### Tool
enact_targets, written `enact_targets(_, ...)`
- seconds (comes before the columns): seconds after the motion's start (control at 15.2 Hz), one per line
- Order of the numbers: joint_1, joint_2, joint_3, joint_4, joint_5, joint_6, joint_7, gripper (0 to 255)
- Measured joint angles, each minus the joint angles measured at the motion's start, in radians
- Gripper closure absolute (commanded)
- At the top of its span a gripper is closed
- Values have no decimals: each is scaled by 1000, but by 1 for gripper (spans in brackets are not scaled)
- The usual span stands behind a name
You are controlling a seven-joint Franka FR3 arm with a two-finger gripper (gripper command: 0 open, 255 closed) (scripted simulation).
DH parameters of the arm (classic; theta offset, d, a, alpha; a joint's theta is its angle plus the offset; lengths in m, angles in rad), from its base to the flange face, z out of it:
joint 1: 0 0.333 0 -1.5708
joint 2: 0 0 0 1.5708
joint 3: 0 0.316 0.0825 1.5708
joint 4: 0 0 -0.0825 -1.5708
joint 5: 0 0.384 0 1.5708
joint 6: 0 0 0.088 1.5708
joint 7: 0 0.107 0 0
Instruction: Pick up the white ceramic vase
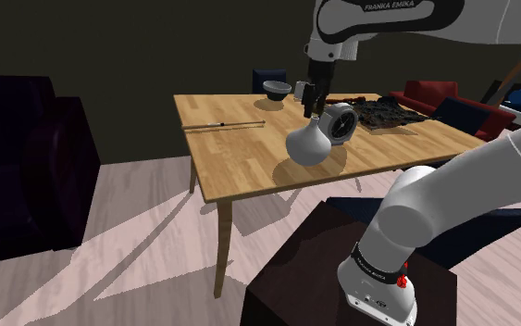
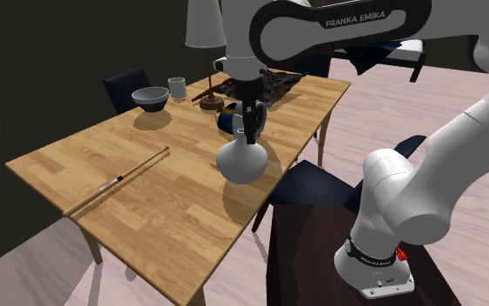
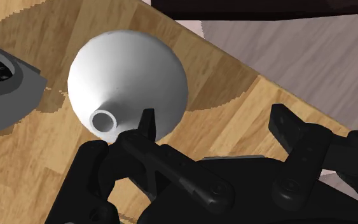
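One white, round-bellied, narrow-necked vase (image 1: 307, 144) by the wooden table's (image 1: 240, 157) near edge; one black gripper (image 1: 315, 110) above, spread wide, neck outside its fingers (image 3: 147, 127).

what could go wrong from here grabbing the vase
1. The end effector is open and the white vase has its neck outside the fingers, beside one: closing may catch nothing.
2. That finger could push the round vase toward the table edge close by.
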Motion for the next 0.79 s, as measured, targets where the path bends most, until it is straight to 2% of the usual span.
enact_targets(0.33,-23,152,-118,91,9,54,-118,0)
enact_targets(0.53,-30,251,-176,164,37,71,-184,0)
enact_targets(0.79,-34,293,-198,152,48,121,-205,0)
